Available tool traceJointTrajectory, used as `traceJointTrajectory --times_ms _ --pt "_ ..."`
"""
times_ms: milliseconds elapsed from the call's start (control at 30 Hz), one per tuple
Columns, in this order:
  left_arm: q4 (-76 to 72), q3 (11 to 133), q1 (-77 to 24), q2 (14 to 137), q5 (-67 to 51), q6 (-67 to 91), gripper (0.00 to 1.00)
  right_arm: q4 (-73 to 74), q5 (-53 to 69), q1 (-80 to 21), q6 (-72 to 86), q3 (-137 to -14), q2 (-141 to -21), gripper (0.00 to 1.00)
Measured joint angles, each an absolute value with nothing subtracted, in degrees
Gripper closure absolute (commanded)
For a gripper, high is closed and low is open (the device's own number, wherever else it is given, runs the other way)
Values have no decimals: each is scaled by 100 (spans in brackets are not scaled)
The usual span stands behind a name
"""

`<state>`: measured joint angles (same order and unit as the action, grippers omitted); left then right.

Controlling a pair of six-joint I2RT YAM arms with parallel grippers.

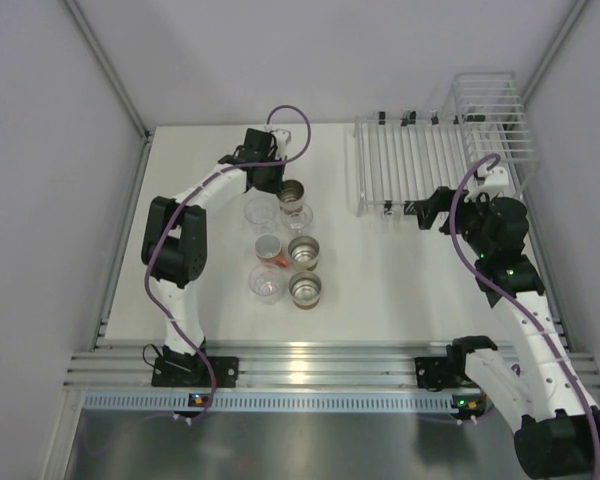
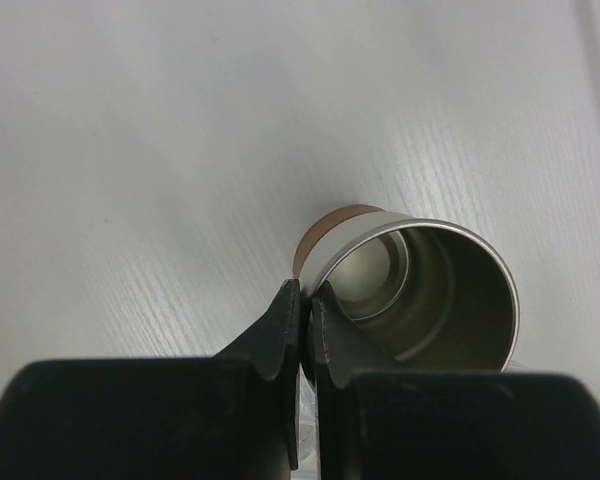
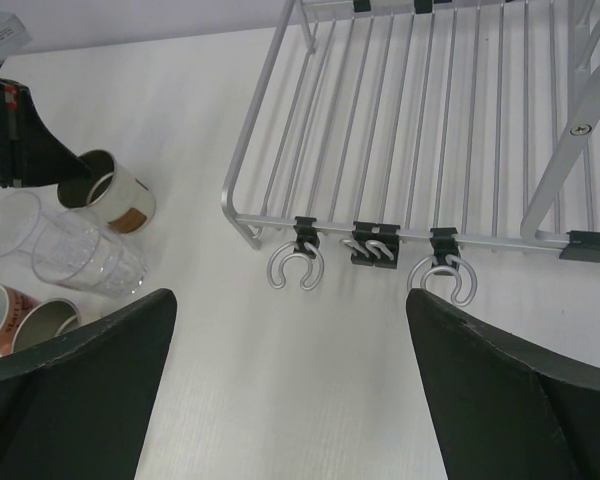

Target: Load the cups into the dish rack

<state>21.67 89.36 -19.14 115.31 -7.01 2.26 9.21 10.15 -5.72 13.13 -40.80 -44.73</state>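
Observation:
My left gripper (image 2: 307, 297) is shut on the rim of a brown cup (image 2: 420, 290) with a shiny metallic inside. The cup stands upright at the far end of the cluster (image 1: 293, 192). In the right wrist view the same cup (image 3: 110, 190) stands under the left gripper's black fingers (image 3: 25, 150). Other cups stand nearby: clear ones (image 1: 260, 212) (image 1: 267, 283), a salmon-orange one (image 1: 270, 250) and two brown ones (image 1: 303, 251) (image 1: 305, 290). The white wire dish rack (image 1: 410, 165) holds no cup on its flat bars. My right gripper (image 3: 290, 300) hangs open over the table, just before the rack's front rail (image 3: 400, 235).
The rack's taller wire basket (image 1: 490, 115) stands at the back right corner. Small hooks (image 3: 295, 268) hang from the rack's front rail. Grey walls enclose the table on the left, the right and at the back. The right arm (image 1: 495, 235) lies along the right side.

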Motion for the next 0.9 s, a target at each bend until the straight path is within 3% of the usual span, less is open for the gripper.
traceJointTrajectory --times_ms 333,533,900 --pt "2156 8982 -1844 11498 -436 484 100 893 1050 -572 1319 -4080 -4473 1" --pt "1859 8927 -1686 10851 -523 1000 100 764 1258 -572 1382 -4080 -4466 1" --pt "-1745 7244 -1533 8562 -2370 3557 100 -377 2021 -572 2392 -4088 -4466 1"
